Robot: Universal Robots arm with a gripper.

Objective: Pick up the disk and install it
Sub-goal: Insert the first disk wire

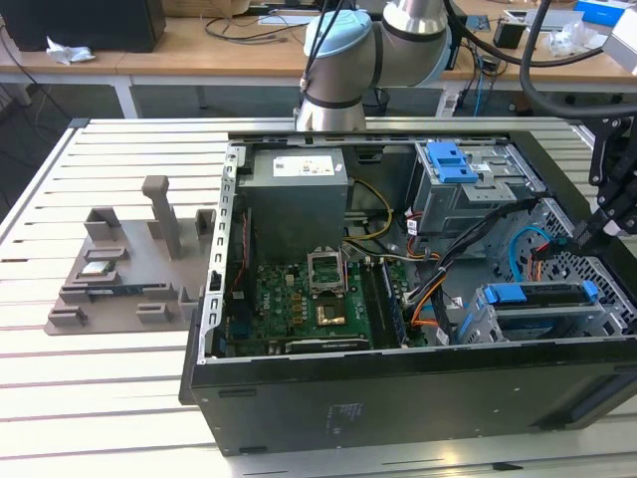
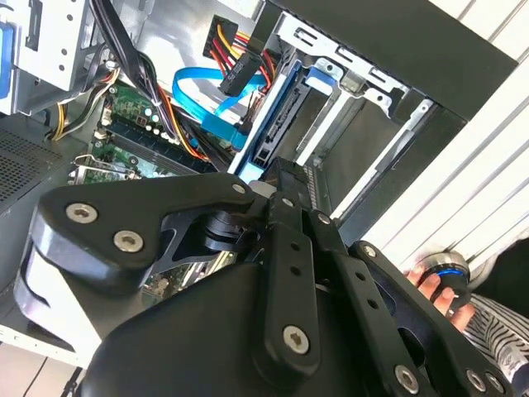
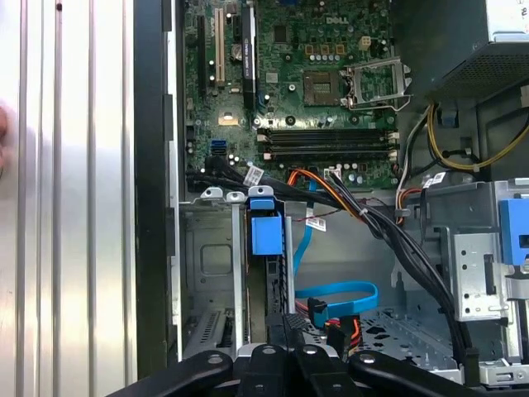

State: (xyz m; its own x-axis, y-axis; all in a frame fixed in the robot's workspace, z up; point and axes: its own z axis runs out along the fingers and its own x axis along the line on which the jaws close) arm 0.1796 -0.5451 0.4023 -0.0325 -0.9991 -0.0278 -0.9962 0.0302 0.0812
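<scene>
Exterior view: open computer case (image 1: 398,398) lies flat on the slatted tabletop (image 1: 100,398), and the arm (image 1: 348,50) reaches over it to the exterior view's right. The disk (image 1: 537,296) is off the tabletop and sits on edge in the drive cage (image 1: 557,329) at the case's near right corner, blue rail up.

In the first wrist view the disk (image 3: 266,236) stands in one cage slot, its blue tab at the far end, with the jaws clear of its near end. In the second wrist view the disk (image 2: 281,116) shows its connector edge.

Jaws: clear of the disk, but I can't tell if they are open or closed; the black linkage covers the tips in both wrist views.

Progress, my read: pick-up is done and insertion is mostly or fully done. I can't confirm that the disk is seated or latched. The blue flat cable (image 3: 339,294) and the plug with coloured wires (image 2: 235,78) hang just beside the disk and look unplugged.

The grey fixture (image 1: 119,269) at the exterior view's left carries a small square chip (image 1: 97,267) and no disk.

Hidden or cut off: the disk's label and most of its body are inside the cage. A person's hand (image 2: 436,296) sits at the tabletop's edge by a round blue-ringed knob (image 2: 446,269), partly cut off.
</scene>
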